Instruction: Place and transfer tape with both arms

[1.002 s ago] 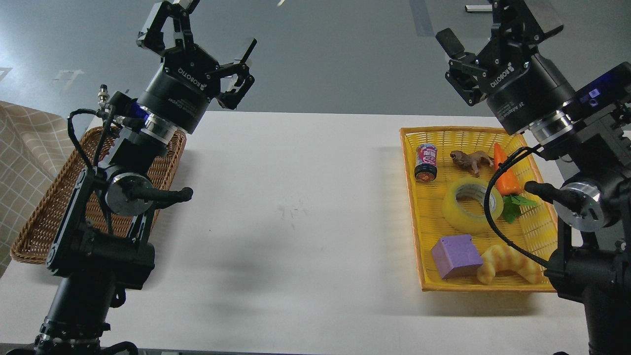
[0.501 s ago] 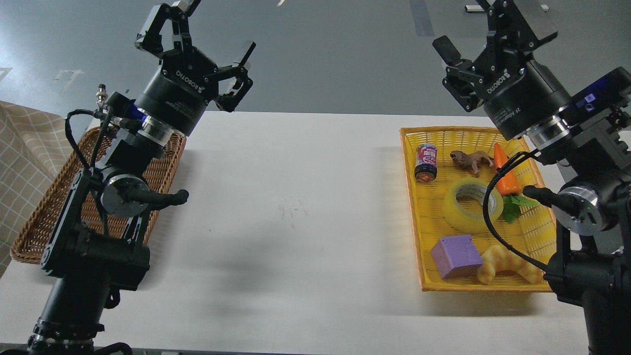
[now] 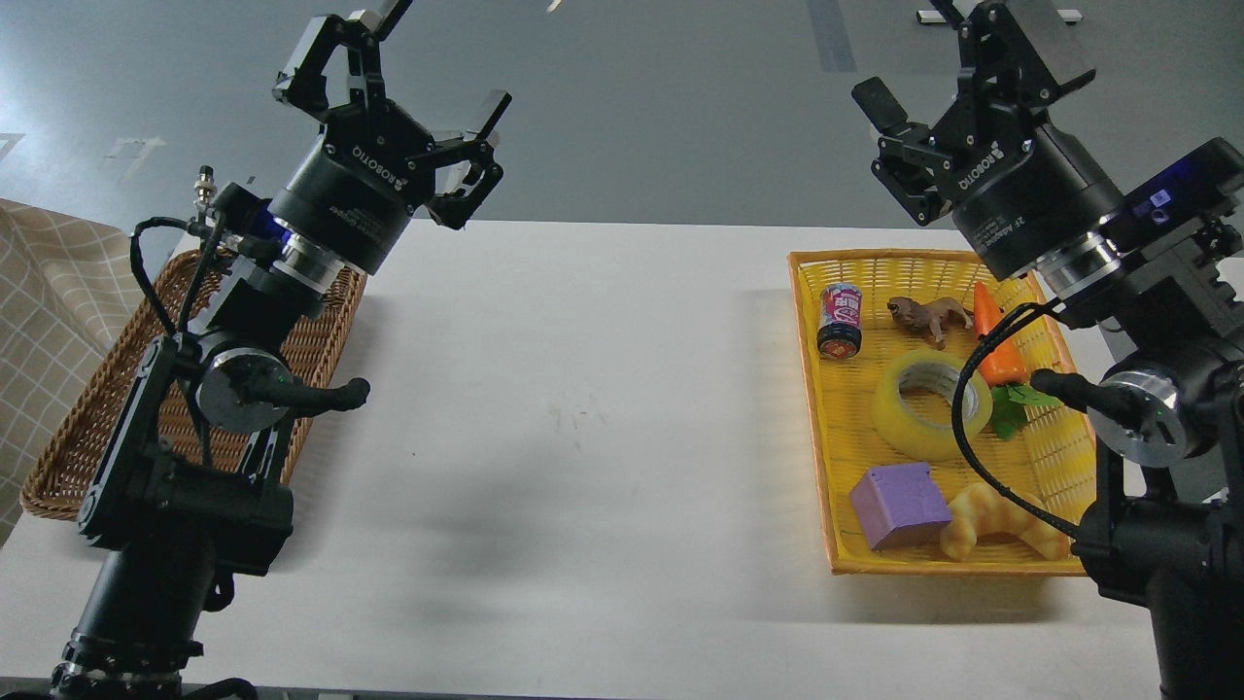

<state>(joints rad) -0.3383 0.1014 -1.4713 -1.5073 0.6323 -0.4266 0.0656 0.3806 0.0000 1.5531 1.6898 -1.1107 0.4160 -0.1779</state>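
The tape [image 3: 928, 405], a yellowish translucent roll with a pale core, lies flat in the middle of the yellow basket [image 3: 812, 408] at the right. My right gripper [image 3: 957, 53] is open and empty, raised above the basket's far end, well above the tape. My left gripper [image 3: 413, 63] is open and empty, raised above the far left of the table, beyond and to the right of the brown wicker basket [image 3: 92, 428].
In the yellow basket with the tape are a small can [image 3: 840, 320], a brown animal toy [image 3: 928, 316], a toy carrot [image 3: 999, 342], a purple block [image 3: 899, 506] and a croissant toy [image 3: 1001, 520]. The white table [image 3: 583, 437] lies between the baskets.
The left gripper has shifted slightly right. The right gripper has moved a little down. Both stay open; the tape has not moved.
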